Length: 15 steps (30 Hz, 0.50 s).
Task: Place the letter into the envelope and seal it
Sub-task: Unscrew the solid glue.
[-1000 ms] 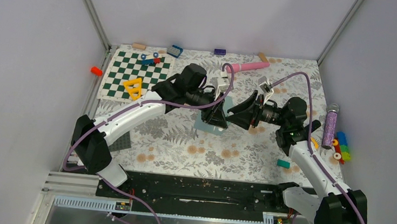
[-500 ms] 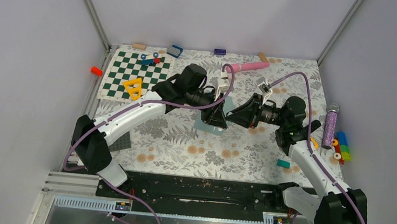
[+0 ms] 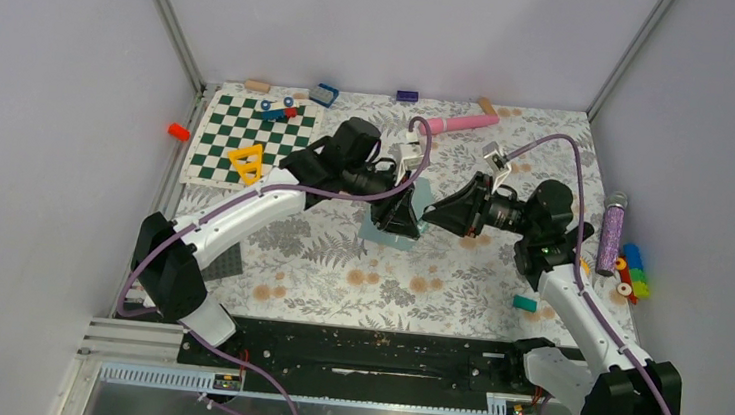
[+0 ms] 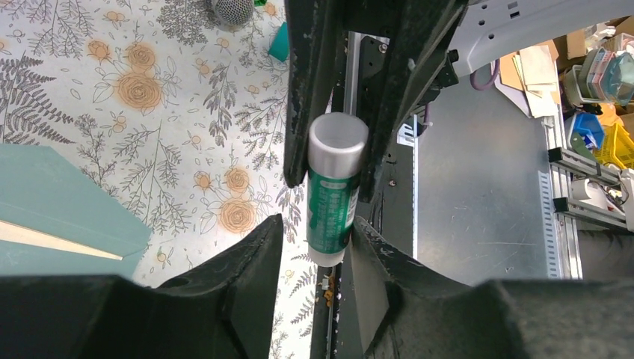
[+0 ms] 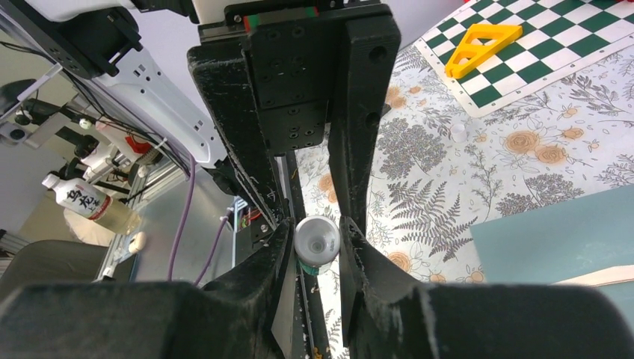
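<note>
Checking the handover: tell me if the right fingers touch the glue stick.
Touching. The right wrist view shows both right fingers pressed against the glue stick, with no gap.

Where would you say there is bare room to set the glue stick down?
Free: the near cloth between the envelope and the black rail, from the studded plate to the teal block. Crowded: the centre, where the left pincer and right pincer meet, and beside the glitter tube.

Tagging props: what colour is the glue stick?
The glue stick is green with a silver-grey cap; best in left wrist view.
</note>
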Tool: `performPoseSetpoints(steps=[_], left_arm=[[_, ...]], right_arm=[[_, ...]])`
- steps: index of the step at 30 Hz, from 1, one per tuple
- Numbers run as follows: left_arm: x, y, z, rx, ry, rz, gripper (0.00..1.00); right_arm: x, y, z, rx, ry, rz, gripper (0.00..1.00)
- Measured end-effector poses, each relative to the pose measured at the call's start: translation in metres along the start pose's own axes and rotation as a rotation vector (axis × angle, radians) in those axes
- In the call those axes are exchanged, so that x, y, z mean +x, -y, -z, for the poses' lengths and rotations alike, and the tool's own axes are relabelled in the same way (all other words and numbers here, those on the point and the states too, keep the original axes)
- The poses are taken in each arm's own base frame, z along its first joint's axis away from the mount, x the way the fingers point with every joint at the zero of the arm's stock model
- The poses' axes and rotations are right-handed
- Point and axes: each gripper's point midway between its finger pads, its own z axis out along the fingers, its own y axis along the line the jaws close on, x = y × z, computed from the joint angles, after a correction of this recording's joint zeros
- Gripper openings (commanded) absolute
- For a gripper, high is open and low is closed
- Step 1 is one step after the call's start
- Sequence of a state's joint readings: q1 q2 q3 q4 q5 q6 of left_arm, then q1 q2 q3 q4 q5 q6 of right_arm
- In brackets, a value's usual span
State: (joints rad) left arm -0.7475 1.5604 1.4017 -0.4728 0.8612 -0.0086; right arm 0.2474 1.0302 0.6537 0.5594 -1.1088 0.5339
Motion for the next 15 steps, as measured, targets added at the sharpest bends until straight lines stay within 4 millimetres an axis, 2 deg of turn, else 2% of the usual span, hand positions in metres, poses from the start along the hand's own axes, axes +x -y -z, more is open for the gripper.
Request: performPoseSetpoints(steps=[3,6,8,9,12,15], left_arm=[[-0.0003,0.0006,-0.0003,0.005,0.002,-0.004,0.3],[-0.0004,0.0023,-0.0005,0.014,0.002,-0.007,0.18],[-0.0011,0.003,-0.0006,0.02,0.004,-0.013,0.09],[-0.0013,0.003,-0.0006,0.02,0.005,-0.015,0.06],[-0.0016,0.0031,-0.0006,0.021,0.006,-0.016,0.0],[-0.0015,0.0028,-0.0006,0.019,0.006,-0.016,0.0]], right_arm=[[-0.0012,0.0013,0.0013,0.007,0.004,-0.013,0.0],[-0.0027,0.0028,0.0018,0.015,0.011,-0.016,0.0],[-0.0031,0.003,0.0019,0.017,0.012,-0.019,0.04],[-0.0031,0.003,0.0019,0.017,0.013,-0.02,0.09],[-0.0037,0.0028,0.0019,0.016,0.014,-0.018,0.38],[-0.0036,0.0022,0.0018,0.015,0.014,-0.028,0.47]])
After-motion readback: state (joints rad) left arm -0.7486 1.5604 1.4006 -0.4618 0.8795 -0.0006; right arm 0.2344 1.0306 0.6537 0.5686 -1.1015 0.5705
